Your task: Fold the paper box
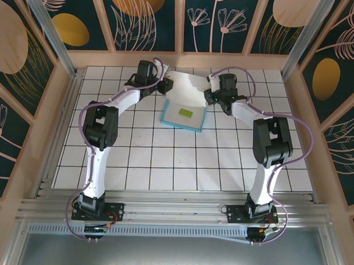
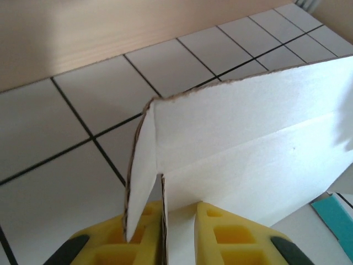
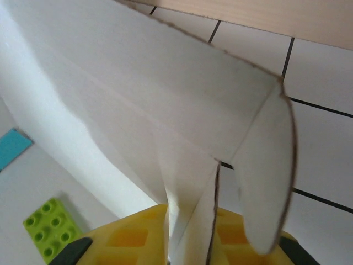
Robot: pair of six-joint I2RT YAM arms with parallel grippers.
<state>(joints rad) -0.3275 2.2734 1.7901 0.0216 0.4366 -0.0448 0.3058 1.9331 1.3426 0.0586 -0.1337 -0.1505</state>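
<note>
The paper box (image 1: 173, 107) lies at the far middle of the table, a shallow teal tray with a white inside. Its white back panel (image 1: 187, 85) stands raised. My left gripper (image 1: 165, 85) is closing on that panel's left corner, and my right gripper (image 1: 211, 94) is slightly open around its right corner. In the left wrist view the white card (image 2: 248, 143) rises from between the yellow fingers (image 2: 226, 237), with a side tab (image 2: 140, 165) bent forward. In the right wrist view the card (image 3: 138, 94) stands between my slightly open fingers, its tab (image 3: 267, 182) curling over.
A small yellow-green studded piece (image 1: 184, 112) rests inside the box; it appears as a green brick (image 3: 47, 226) in the right wrist view. A wooden wall (image 1: 179, 60) runs close behind both grippers. White tiles (image 1: 182, 162) stretch toward the arm bases.
</note>
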